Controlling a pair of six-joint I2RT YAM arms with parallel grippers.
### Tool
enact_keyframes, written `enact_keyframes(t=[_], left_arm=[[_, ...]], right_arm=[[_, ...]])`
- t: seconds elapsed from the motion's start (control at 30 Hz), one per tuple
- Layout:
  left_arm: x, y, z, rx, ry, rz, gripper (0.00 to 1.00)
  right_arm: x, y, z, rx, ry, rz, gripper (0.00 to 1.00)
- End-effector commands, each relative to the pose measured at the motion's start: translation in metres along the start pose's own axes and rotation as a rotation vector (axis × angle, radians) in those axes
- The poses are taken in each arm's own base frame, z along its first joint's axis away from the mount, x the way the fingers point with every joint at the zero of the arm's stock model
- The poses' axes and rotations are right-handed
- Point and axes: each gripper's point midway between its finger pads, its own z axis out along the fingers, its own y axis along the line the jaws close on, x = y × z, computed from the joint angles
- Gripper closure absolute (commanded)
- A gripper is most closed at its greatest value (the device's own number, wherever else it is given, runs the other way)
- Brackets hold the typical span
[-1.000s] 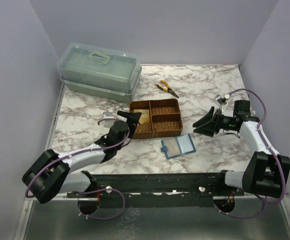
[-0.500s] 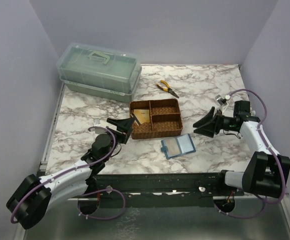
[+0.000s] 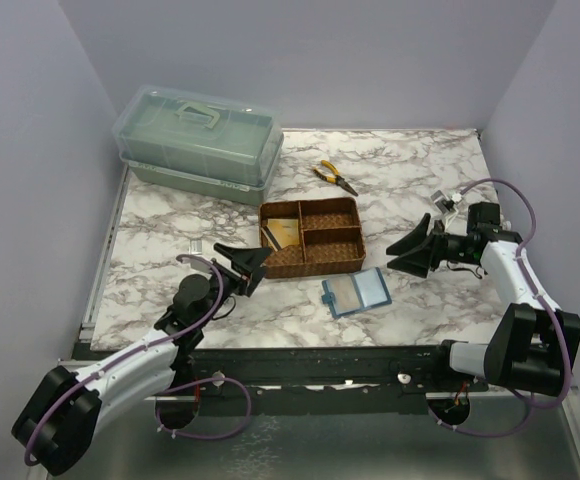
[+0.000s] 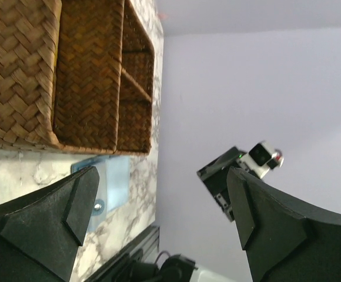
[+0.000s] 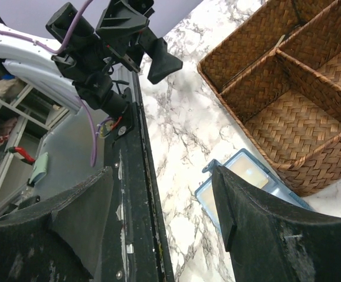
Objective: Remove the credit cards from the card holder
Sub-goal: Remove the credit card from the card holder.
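Observation:
The card holder (image 3: 355, 293) lies open on the marble table in front of the woven tray (image 3: 342, 258). It is teal-blue with a tan inside, and also shows as the card holder (image 4: 114, 179) and the card holder (image 5: 247, 171). A yellowish credit card (image 3: 284, 233) rests in the tray's left compartment. I cannot tell whether cards sit in the holder. My left gripper (image 3: 242, 262) (image 4: 161, 200) hangs open and empty left of the tray. To the right of the holder my right gripper (image 3: 395, 256) (image 5: 161, 202) is open, holds nothing and points at the holder.
A pale green lidded box (image 3: 198, 142) stands at the back left. Yellow-handled pliers (image 3: 334, 177) lie behind the tray. The woven tray (image 5: 288, 88) has three compartments. A black rail (image 3: 320, 358) runs along the near table edge.
My left gripper has drawn back from over the tray's left compartment toward the near left and opened wider. The yellowish card now shows uncovered in that compartment. The right arm barely moved.

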Motion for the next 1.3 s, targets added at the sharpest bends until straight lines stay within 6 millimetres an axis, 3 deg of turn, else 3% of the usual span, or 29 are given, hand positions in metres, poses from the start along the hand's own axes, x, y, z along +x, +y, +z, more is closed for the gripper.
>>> enact_keyframes(t=[0.0,0.4,0.5,0.53,0.73,1.03,1.07,1.17,1.27], left_arm=[[0.026,-0.005,-0.009,0.042,0.159,0.071,0.01],[0.04,0.002,-0.026,0.085,0.237,0.089,0.01],[0.039,-0.002,-0.028,0.103,0.233,0.087,0.01],[0.04,0.006,-0.03,0.089,0.235,0.079,0.01],[0.05,0.017,-0.037,0.073,0.296,0.089,0.01],[0.068,0.027,-0.039,0.03,0.41,0.12,0.01],[0.07,0.02,-0.036,0.041,0.415,0.128,0.01],[0.075,0.025,-0.031,0.006,0.433,0.137,0.01],[0.083,0.029,-0.026,-0.023,0.45,0.147,0.02]], right_arm=[[-0.012,0.012,-0.001,-0.035,-0.043,-0.099,0.25],[0.003,0.002,-0.002,-0.005,-0.005,-0.281,0.24],[0.007,-0.001,-0.002,-0.006,0.012,-0.334,0.16],[0.008,-0.002,-0.002,-0.008,0.02,-0.347,0.14],[0.021,-0.007,0.006,-0.044,0.137,-0.413,0.11],[0.084,-0.016,0.044,-0.055,0.512,-0.653,0.08],[0.091,-0.016,0.049,-0.067,0.546,-0.682,0.07],[0.11,-0.019,0.062,-0.093,0.636,-0.753,0.07],[0.124,-0.027,0.068,-0.091,0.698,-0.784,0.01]])
